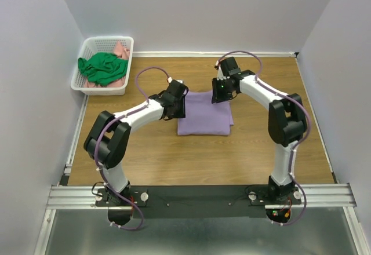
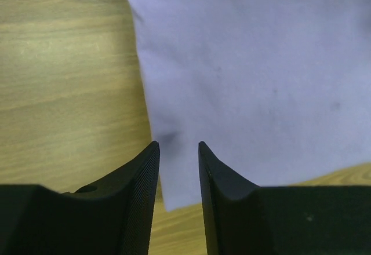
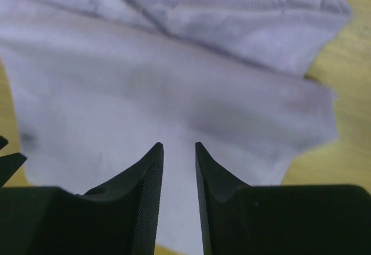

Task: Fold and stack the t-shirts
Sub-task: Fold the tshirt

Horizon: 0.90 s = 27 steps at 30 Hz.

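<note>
left hand point(image 2: 178, 145), right hand point(image 3: 179, 145), both narrowly parted

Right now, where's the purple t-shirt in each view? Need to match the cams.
Top external: the purple t-shirt lies folded mid-table, between the two arms.
Left wrist: it fills the upper right, and its left edge runs down past the left tool.
Right wrist: it fills most of the frame, with the collar band at the top.
Shared landmark: the wooden tabletop, bare beside the shirt.
</note>
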Each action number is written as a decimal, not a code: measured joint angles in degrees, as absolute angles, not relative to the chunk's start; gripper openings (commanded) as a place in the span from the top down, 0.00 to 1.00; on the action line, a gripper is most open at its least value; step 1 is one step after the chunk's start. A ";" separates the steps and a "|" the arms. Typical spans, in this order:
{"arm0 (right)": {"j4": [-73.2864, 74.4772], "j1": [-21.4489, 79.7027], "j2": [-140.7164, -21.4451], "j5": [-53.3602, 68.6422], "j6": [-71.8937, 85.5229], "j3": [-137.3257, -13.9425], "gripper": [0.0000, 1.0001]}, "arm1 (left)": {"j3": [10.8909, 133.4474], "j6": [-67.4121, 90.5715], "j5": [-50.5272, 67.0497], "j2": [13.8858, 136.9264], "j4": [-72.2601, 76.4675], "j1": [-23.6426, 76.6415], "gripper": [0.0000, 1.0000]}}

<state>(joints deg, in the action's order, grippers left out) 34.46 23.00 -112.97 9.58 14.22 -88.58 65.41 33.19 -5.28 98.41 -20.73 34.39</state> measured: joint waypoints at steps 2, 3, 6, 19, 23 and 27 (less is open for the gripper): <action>34.13 22.41 -117.58 10.13 13.47 -91.85 0.65 | 67.70 32.80 -4.36 100.97 -20.27 32.77 0.64; 33.87 22.04 -119.35 10.35 13.28 -93.32 0.65 | 68.93 32.53 -3.97 102.19 -19.79 31.99 0.64; 33.45 20.43 -123.83 10.94 12.78 -97.36 0.65 | 74.74 31.18 -2.74 106.65 -17.96 29.30 0.64; 29.69 13.19 -124.95 17.54 15.68 -101.12 0.54 | 86.41 30.06 6.94 119.46 -16.49 20.05 0.47; 26.28 13.17 -119.48 23.44 17.30 -94.50 0.55 | 82.30 30.11 8.73 112.90 -14.57 19.49 0.41; 21.78 13.17 -115.90 29.56 19.09 -90.13 0.56 | 78.85 30.35 12.01 106.26 -11.11 20.16 0.51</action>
<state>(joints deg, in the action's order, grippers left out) 21.78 13.17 -115.90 29.56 19.09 -90.13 78.85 30.35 12.01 106.26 -11.11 20.16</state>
